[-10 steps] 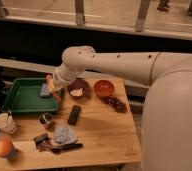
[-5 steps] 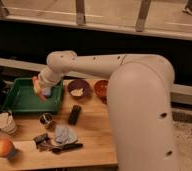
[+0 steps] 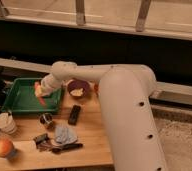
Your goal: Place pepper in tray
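The green tray [image 3: 19, 102] lies at the back left of the wooden table [image 3: 89, 145]. My gripper [image 3: 43, 91] reaches in from the right and hangs over the tray's right half. It is opening to let go of the pepper [image 3: 39, 94], a slim orange-red piece that points down toward the tray floor at the gripper's left side. Whether the pepper's tip touches the tray floor is unclear.
A purple bowl [image 3: 78, 90] stands just right of the tray, under my arm. In front of it lie a black oblong object [image 3: 74, 114], a small metal cup [image 3: 46, 119], a grey-blue cloth [image 3: 65, 134] and dark utensils [image 3: 59, 147]. A white cup [image 3: 4, 123] and an orange fruit [image 3: 4, 148] sit at the left edge.
My arm swung left from beside the purple bowl to over the tray and lowered, carrying the pepper with it.
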Motion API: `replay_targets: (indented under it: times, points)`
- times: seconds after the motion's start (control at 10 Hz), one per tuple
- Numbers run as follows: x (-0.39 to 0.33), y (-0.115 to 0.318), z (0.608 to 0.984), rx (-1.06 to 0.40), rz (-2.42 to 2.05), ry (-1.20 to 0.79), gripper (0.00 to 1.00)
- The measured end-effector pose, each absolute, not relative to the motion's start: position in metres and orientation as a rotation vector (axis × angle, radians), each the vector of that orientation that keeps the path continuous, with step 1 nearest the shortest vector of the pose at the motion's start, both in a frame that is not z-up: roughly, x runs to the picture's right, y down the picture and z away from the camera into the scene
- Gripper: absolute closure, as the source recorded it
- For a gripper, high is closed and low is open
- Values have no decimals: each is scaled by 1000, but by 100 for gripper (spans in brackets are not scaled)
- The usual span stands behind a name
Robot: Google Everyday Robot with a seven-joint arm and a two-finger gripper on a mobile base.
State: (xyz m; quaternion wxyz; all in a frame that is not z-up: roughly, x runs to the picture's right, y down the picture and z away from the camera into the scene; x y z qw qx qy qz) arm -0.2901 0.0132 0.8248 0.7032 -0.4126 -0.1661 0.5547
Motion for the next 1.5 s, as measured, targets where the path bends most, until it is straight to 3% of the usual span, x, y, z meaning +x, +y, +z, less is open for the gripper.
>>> replay_targets:
  times: [0.6,1.5]
  points:
    - [-288,-4,824,-928,1307,-496,21]
    - [-290,-4,822,-933,1306,-500,20]
